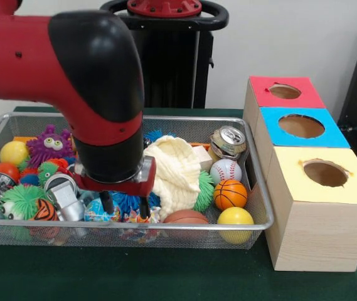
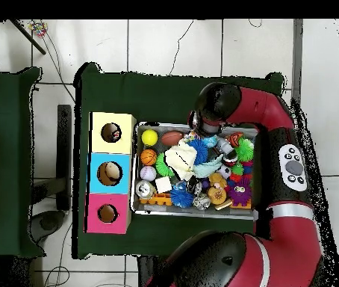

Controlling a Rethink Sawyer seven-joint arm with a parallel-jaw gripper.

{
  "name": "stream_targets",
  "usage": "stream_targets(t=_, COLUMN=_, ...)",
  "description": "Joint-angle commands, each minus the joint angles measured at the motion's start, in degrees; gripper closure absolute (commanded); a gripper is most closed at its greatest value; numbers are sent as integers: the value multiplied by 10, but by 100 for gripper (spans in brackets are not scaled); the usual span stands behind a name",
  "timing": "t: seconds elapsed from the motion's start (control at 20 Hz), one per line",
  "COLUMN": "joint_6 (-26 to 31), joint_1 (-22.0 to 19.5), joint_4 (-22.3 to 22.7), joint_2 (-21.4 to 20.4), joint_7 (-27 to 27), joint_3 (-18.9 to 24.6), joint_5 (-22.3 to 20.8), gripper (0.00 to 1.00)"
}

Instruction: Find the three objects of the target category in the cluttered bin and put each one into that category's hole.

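Gripper point(image 1: 125, 207) low at the bin point(image 1: 165, 225) front rim, fingers spread over a flecked bundle point(image 1: 142, 217), likely lining up a pick. We judge none placed; yellow hole point(image 1: 325, 173) right of bin.

Bin point(image 1: 263, 207): shallow silver wire-mesh basket, thick rim, on the green tabletop, packed with clutter. One rope bundle point(image 1: 142, 217), white with colored flecks, lies at the camera-side wall, partly hidden; other two can't be made out. Hole point(image 1: 325, 172): round, rough-edged, in the yellow top of the wooden box just beside the bin, unobstructed.
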Motion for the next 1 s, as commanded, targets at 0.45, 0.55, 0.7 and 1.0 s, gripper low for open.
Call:
stream_targets(t=0.45, joint_6=-41, joint_1=-10, joint_4=111, joint_2=17, joint_7=-166, joint_3=53, joint_5=-32, gripper=0)
stream_targets(t=0.55, joint_6=-53, joint_1=-12, joint_4=117, joint_2=21, joint_7=-164, joint_3=54, joint_5=-38, gripper=0)
stream_targets(t=0.7, joint_6=-83, joint_1=-12, joint_4=120, joint_2=33, joint_7=-156, joint_3=54, joint_5=-50, gripper=0)
stream_targets(t=1.0, joint_6=-142, joint_1=-6, joint_4=115, joint_2=46, joint_7=-133, joint_3=38, joint_5=-84, gripper=0)
